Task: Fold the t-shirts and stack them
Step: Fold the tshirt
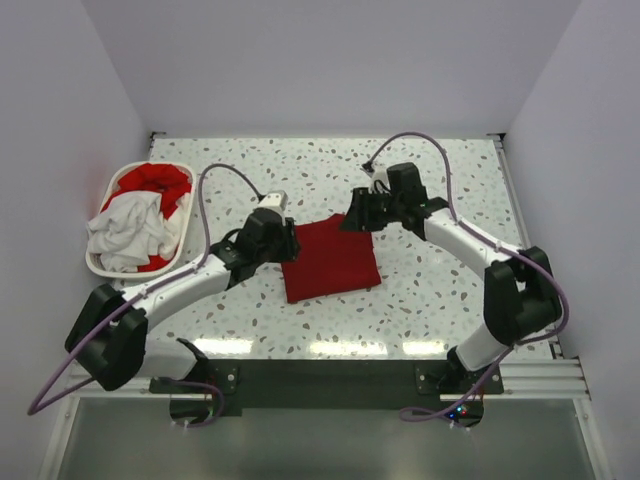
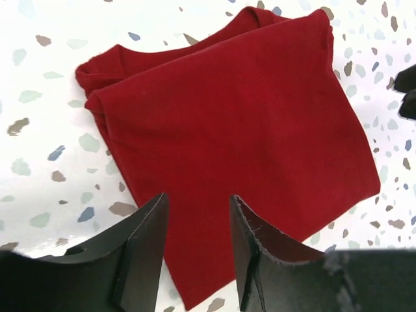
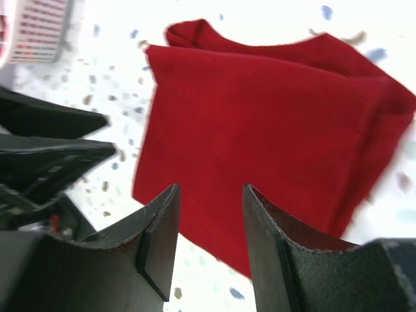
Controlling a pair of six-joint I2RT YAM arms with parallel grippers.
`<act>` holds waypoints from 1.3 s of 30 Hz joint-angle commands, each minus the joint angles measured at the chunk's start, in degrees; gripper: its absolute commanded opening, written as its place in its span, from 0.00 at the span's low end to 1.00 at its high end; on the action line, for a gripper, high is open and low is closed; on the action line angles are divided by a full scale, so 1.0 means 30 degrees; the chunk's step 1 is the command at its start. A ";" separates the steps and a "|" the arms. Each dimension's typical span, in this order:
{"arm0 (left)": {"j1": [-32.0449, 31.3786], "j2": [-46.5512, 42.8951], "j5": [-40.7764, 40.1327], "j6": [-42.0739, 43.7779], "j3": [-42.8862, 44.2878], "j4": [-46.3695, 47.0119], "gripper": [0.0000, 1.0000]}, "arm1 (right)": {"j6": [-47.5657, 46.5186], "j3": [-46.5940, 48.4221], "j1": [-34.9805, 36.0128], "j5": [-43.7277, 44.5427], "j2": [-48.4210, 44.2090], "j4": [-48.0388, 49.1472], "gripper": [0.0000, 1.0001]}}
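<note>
Two more wait in the basket [image 1: 93, 263], far left of the fingers: a white t-shirt [image 1: 125, 230], a red t-shirt [image 1: 160, 185]. Left gripper [image 2: 198, 197] and right gripper [image 3: 211, 188] hang, fingers apart, over the folded red t-shirt [image 2: 234, 110]; I think lifting straight keeps its fold.

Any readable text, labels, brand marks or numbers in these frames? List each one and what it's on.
None readable.
The folded red t-shirt shows no label or print in any of the three views.
The white basket and the shirts piled in it show no text.
</note>
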 commanded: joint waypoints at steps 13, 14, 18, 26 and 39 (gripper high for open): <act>0.3839 0.9191 0.1593 -0.0729 0.3787 0.7106 0.38 | 0.7554 0.1715 -0.2347 -0.5935 1.0990 1.4601 0.47; 0.3987 0.9862 0.1621 -0.0729 0.3817 0.7223 0.38 | 0.8112 0.1394 -0.2611 -0.5994 1.1429 1.6205 0.47; 0.4720 1.1302 0.1912 -0.0729 0.3964 0.7751 0.38 | 0.9639 0.0893 -0.3899 -0.6257 1.2371 1.8094 0.47; 0.4985 0.8468 0.2528 -0.0787 0.2969 0.8601 0.48 | 0.9436 -0.1298 -0.4401 -0.7896 0.8075 1.7101 0.50; 0.1618 0.1111 0.3495 -0.4648 -0.4580 0.9653 0.51 | 0.9500 -0.9416 -0.3990 -0.9511 0.4312 1.9942 0.52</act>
